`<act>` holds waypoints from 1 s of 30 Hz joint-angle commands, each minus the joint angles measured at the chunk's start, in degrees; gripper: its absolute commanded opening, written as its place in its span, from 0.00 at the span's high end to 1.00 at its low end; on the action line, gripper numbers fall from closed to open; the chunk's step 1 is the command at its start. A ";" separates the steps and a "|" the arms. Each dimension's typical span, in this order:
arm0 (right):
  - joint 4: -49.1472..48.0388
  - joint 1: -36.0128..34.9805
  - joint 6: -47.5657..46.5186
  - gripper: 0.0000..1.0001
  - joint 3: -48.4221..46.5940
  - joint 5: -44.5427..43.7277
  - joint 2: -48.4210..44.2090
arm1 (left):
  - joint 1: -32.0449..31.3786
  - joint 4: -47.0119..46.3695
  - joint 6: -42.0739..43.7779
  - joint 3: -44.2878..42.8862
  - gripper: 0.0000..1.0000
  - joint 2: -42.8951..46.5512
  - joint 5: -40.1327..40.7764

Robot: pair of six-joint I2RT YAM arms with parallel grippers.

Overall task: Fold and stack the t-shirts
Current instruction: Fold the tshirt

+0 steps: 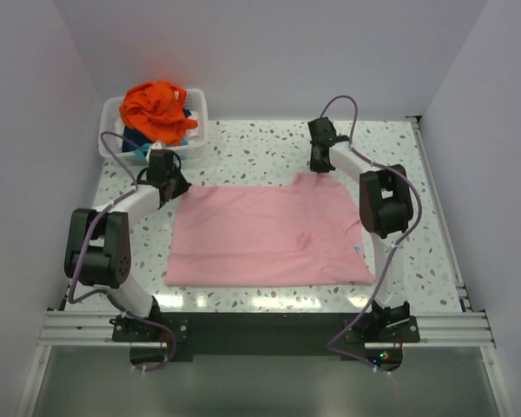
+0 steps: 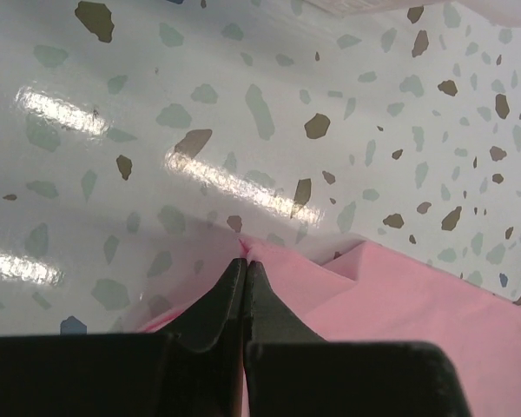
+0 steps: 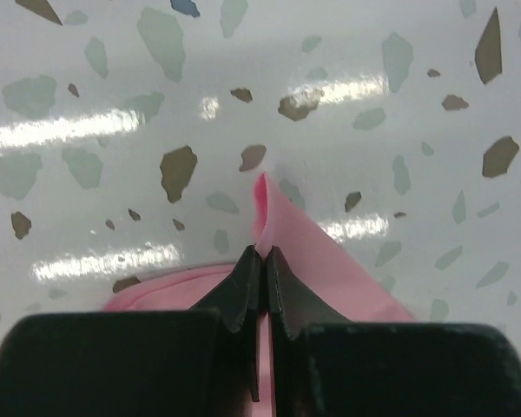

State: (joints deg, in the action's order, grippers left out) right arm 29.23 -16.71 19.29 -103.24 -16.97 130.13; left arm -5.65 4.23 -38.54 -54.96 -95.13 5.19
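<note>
The light pink t-shirt (image 1: pixel 265 234) lies flat in the middle of the surface (image 1: pixel 243 143). It is a soft, matte sheet of cloth, roughly rectangular, with faint creases near its centre-right and a small raised step along its far edge. A tiny blue tag (image 1: pixel 359 248) sits near its right edge, too small to read.

The surface is glossy white with grey, brown and bluish flecks like terrazzo, and it shows streaks of reflected light.

The left gripper (image 2: pixel 245 268) has its black, wedge-shaped fingers pressed together, pinching a small peak of pink cloth at the shirt's far left corner. The fabric bunches in soft folds just beside the tips. The right gripper (image 3: pixel 265 254) is likewise closed, nipping a thin upright fold of the same shirt at its far edge, and a pointed flap of cloth stands up just past the fingertips.

At the far left corner of the surface stands a white plastic bin (image 1: pixel 200 111) with slotted walls. A crumpled bright orange t-shirt (image 1: pixel 156 104) is heaped on top in it, with teal and dark blue cloth (image 1: pixel 137 144) showing under the orange.
</note>
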 commanded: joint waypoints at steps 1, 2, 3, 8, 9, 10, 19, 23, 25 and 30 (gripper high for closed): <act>-4.44 0.27 0.31 1.00 5.40 0.18 -9.61 | 0.03 -3.35 -1.01 2.04 1.00 4.34 -1.24; -4.88 0.19 0.57 1.00 6.90 0.79 -12.32 | 0.03 -3.35 -1.09 3.09 1.00 5.56 -1.24; -5.32 0.19 0.66 1.00 9.52 0.89 -13.74 | 0.11 -5.26 -1.18 3.80 1.00 6.27 -1.41; -6.12 0.27 1.54 1.00 17.80 2.38 -21.83 | 0.03 -6.69 -1.36 9.07 1.00 12.32 -0.98; -6.29 0.27 1.63 1.00 20.42 2.99 -24.19 | 0.03 -6.78 -1.53 9.86 1.00 13.21 -0.36; -6.21 0.27 1.63 1.00 21.67 3.26 -25.61 | 0.11 -7.04 -1.62 10.74 1.00 14.18 -0.10; -4.01 0.19 3.30 1.00 34.59 2.47 -39.67 | 0.11 -7.04 -3.11 18.57 1.00 23.14 1.13; -2.34 0.19 3.12 1.00 38.72 2.91 -46.17 | 0.11 -7.04 -3.90 22.43 1.00 27.88 1.84; -1.11 0.27 3.12 1.00 40.22 3.26 -47.85 | 0.11 -7.04 -4.52 23.58 1.00 29.21 1.93; 0.99 0.19 3.39 1.00 43.64 4.49 -53.56 | 0.11 -5.64 -5.40 26.22 1.00 32.90 3.59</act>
State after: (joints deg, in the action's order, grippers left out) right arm 28.53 -16.71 21.91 -61.25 -13.28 80.49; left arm -5.65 -0.21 -42.65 -29.78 -64.42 6.42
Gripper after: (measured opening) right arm 0.022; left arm 0.018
